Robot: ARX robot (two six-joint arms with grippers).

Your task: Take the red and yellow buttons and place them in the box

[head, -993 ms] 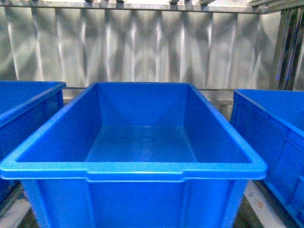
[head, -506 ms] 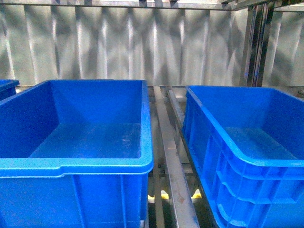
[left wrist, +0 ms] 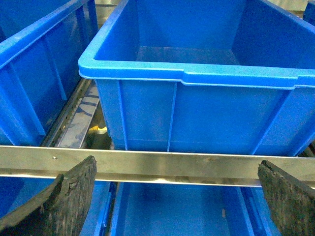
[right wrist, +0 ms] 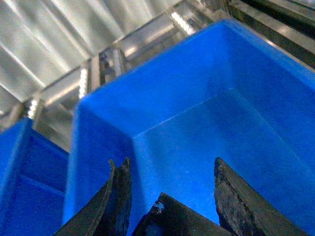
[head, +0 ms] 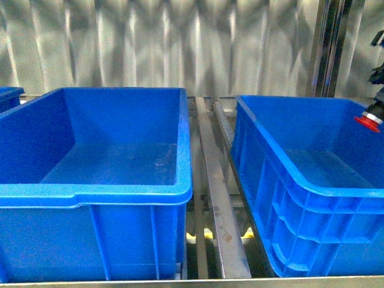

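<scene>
Your red button (head: 368,120) sits at the far right edge of the front view: a round, flat red cap facing down-left with a silvery collar behind it. It hangs above the right side of the box (head: 282,180), over the open inside and clear of the rim.

The right gripper (right wrist: 171,164) pinches it. In the right wrist view a dark blocky piece, prob. the button's body, sits between the two dark, rough-faced fingers (right wrist: 118,196). Below them is the box floor, smooth blue plastic w/ bare room all round.

The box is deep, w/ a thick rolled rim, straight near edge and ribbed outer walls. The other crate (head: 120,195), on the left, is the same blue but its near rim is stepped.

Steel rails (head: 219,216) run near-to-far in the gap between the two. Small yellow bits (head: 192,236) show low in that gap; can't tell what they are. A corrugated metal wall (head: 180,48) closes off the far side.

The left gripper (left wrist: 175,164) is spread wide and holds nothing, just near of a steel crossbar (left wrist: 221,167) in front of the stepped crate.
</scene>
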